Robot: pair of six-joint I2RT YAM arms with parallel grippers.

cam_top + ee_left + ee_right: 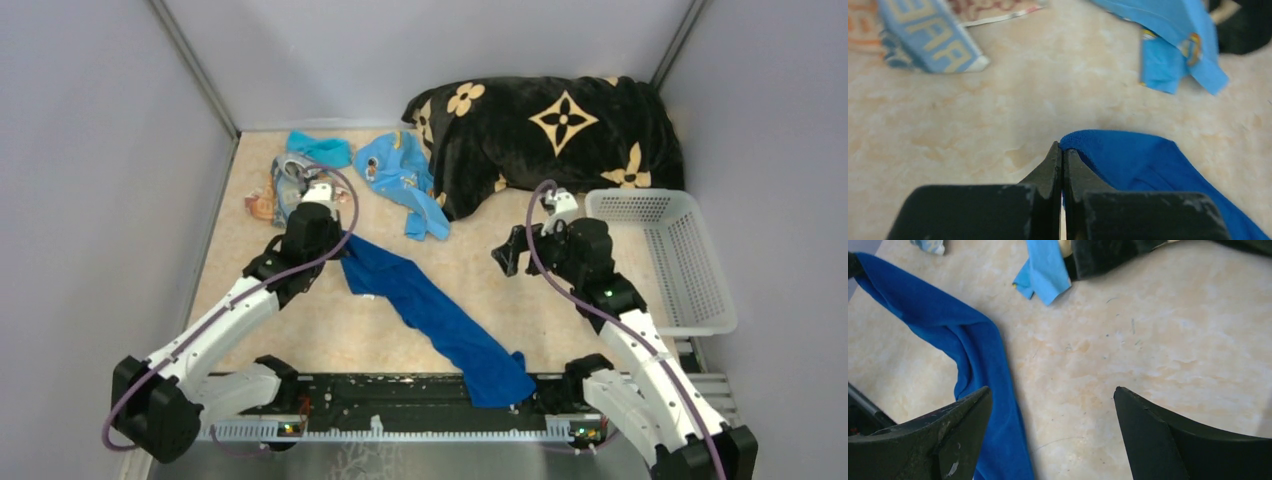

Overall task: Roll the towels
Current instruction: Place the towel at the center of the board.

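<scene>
The dark blue towel point(430, 315) lies stretched in a long diagonal band from mid-table down to the near edge. My left gripper point(340, 240) is shut on its upper corner, and in the left wrist view the blue cloth point(1148, 170) bunches at the closed tips point(1062, 150). My right gripper point(508, 250) hovers open over bare table, right of the towel point(973, 350), with nothing between its fingers point(1053, 395). A light blue printed towel point(400, 180), a striped lettered towel point(285, 185) and a turquoise towel point(320, 148) lie crumpled at the back.
A large black plush blanket with tan flowers point(560, 125) fills the back right corner. A white mesh basket point(712, 325) stands along the right wall. Grey walls close in the left, back and right sides.
</scene>
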